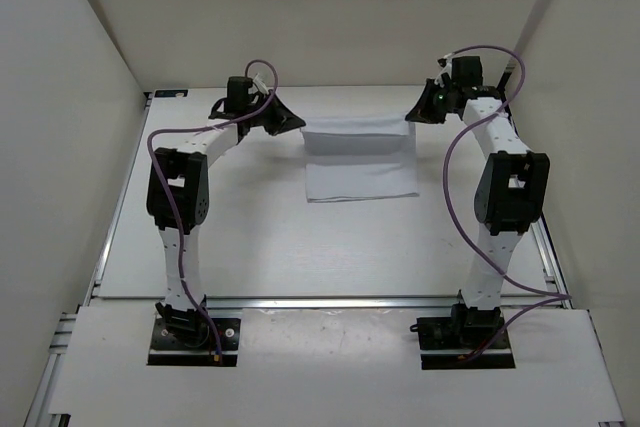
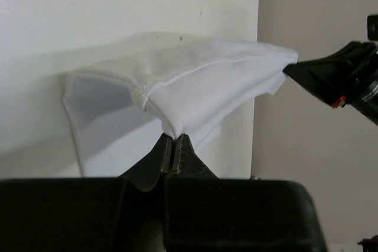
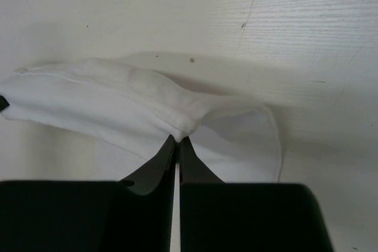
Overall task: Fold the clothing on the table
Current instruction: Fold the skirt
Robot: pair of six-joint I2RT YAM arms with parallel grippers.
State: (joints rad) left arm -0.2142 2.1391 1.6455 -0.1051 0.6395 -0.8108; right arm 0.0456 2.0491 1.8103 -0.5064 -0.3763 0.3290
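Here, the clothing (image 1: 360, 169) is lifted by two corners.
The left gripper (image 1: 297, 126) and right gripper (image 1: 411, 116) each pinch one corner.

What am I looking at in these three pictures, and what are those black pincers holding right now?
The left arm and right arm are bolted at the near edge of the table. The wide picture looks down from above and behind them; the other two come from a camera on each wrist, its own black fingers at the bottom. One white piece of clothing lies on the table, its far edge lifted. The left gripper and right gripper are each shut on a far corner.
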